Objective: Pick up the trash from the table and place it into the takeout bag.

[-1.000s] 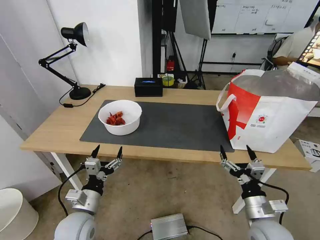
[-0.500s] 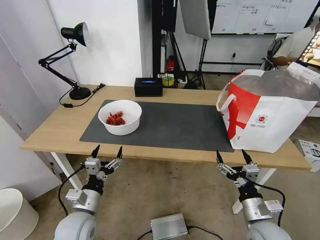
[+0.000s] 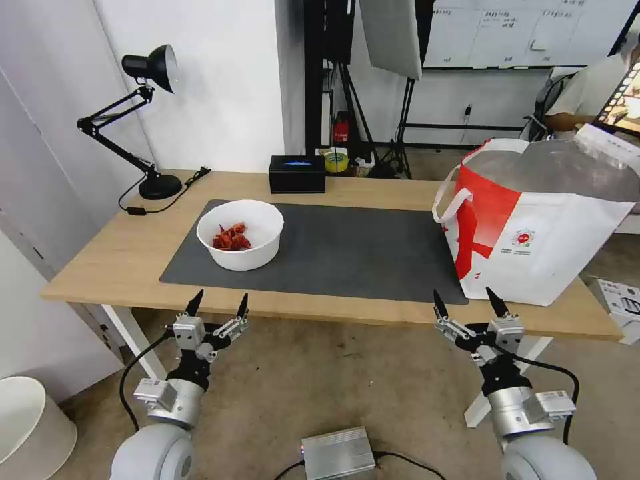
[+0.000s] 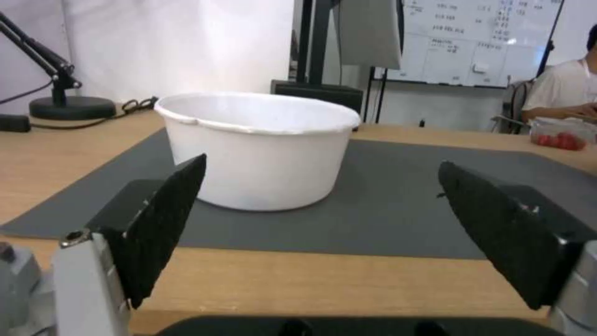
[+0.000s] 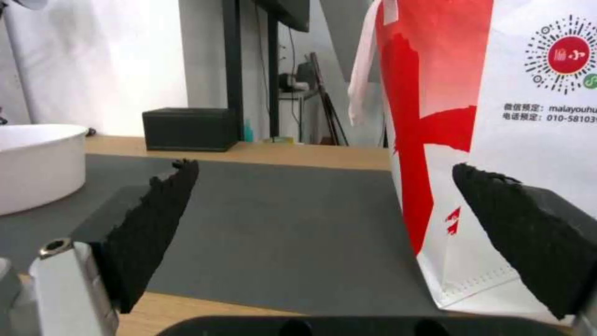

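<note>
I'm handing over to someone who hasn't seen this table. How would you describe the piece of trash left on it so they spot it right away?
Start at the long light-wood table and find the dark grey mat on it. Near the mat's left end, on the desk lamp's side, stands a round white bowl holding red shells. It is the only white, round, open container there; the black box sits behind the mat, and the takeout bag stands at the right.

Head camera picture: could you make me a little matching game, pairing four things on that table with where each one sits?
Things:
1. white bowl with red shells
2. takeout bag
3. black desk lamp
4. black rectangular box

Places:
A. table's far left corner
B. right end of the table, partly on the dark grey mat
C. left part of the mat
D. back edge of the table, just behind the mat

Pairs: 1-C, 2-B, 3-A, 4-D
</note>
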Available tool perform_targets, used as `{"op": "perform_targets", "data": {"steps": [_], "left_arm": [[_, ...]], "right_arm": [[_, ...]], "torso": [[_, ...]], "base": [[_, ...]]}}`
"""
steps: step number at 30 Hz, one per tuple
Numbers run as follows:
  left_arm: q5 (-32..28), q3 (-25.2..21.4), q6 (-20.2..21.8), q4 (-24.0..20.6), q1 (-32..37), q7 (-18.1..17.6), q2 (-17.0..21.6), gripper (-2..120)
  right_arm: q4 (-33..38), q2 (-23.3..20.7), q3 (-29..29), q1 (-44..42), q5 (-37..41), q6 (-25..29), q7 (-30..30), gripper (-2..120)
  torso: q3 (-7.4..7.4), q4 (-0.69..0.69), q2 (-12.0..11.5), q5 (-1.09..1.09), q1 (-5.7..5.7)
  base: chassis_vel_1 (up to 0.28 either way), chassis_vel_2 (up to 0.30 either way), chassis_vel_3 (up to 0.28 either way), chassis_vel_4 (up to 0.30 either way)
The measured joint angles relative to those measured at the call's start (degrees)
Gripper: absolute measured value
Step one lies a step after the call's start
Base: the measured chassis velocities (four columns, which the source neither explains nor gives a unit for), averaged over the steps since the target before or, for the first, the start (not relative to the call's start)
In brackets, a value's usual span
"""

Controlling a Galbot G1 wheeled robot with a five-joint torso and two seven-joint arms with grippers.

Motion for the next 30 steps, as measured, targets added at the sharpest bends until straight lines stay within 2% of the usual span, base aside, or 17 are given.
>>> {"op": "perform_targets", "data": {"steps": [3, 12, 15, 16, 20, 21, 24, 26, 30], "left_arm": [[-0.16, 0.01, 0.02, -0.01, -0.17, 0.00, 0.08, 100], [-7.05, 1.32, 3.74, -0.73, -2.35, -2.06, 2.26, 100], [-12.84, 1.67, 7.26, -0.77, -4.69, -4.90, 4.49, 100], [-12.84, 1.67, 7.26, -0.77, -4.69, -4.90, 4.49, 100], [-20.22, 1.68, 12.12, -0.58, -8.44, -9.95, 7.54, 100], [-20.22, 1.68, 12.12, -0.58, -8.44, -9.95, 7.54, 100], [-26.62, 1.67, 15.38, 0.75, -13.52, -13.88, 11.05, 100], [-28.50, 1.70, 16.27, 1.07, -15.04, -14.76, 12.11, 100], [-38.37, 2.25, 20.81, 1.89, -21.63, -20.42, 15.91, 100]], "right_arm": [[0.00, -0.01, 0.01, 0.00, 0.00, 0.00, 0.01, 100], [0.00, -0.02, 0.03, 0.01, 0.02, 0.00, 0.02, 100], [0.00, -0.02, 0.03, 0.02, 0.03, 0.01, 0.03, 100], [0.00, -0.02, 0.03, 0.02, 0.03, 0.01, 0.03, 100], [0.00, -0.01, 0.04, 0.02, 0.05, 0.02, 0.03, 100], [0.00, -0.01, 0.04, 0.02, 0.05, 0.02, 0.03, 100], [0.00, -0.01, 0.04, 0.02, 0.07, 0.03, 0.02, 100], [0.00, -0.01, 0.04, 0.02, 0.07, 0.04, 0.02, 100], [-0.01, -0.01, 0.04, 0.02, 0.08, 0.05, 0.02, 100]], "torso": [[0.00, 0.00, 0.00, 0.00, 0.00], [0.00, 0.00, 0.00, 0.00, 0.00], [0.00, 0.00, 0.00, -0.01, 0.00], [0.00, 0.00, 0.00, -0.01, 0.00], [0.00, 0.01, 0.00, -0.01, 0.00], [0.00, 0.01, 0.00, -0.01, 0.00], [0.00, -0.01, 0.00, -0.01, 0.00], [0.00, 0.00, 0.00, -0.01, 0.00], [0.00, 0.00, 0.00, -0.01, 0.00]], "base": [[0.000, 0.000, 0.000, 0.000], [0.000, 0.000, 0.000, 0.000], [0.000, 0.000, 0.000, 0.000], [0.000, 0.000, 0.000, 0.000], [0.000, 0.000, 0.000, 0.000], [0.000, 0.000, 0.000, 0.000], [0.000, 0.000, 0.000, 0.000], [0.000, 0.000, 0.000, 0.000], [0.000, 0.000, 0.000, 0.000]]}}
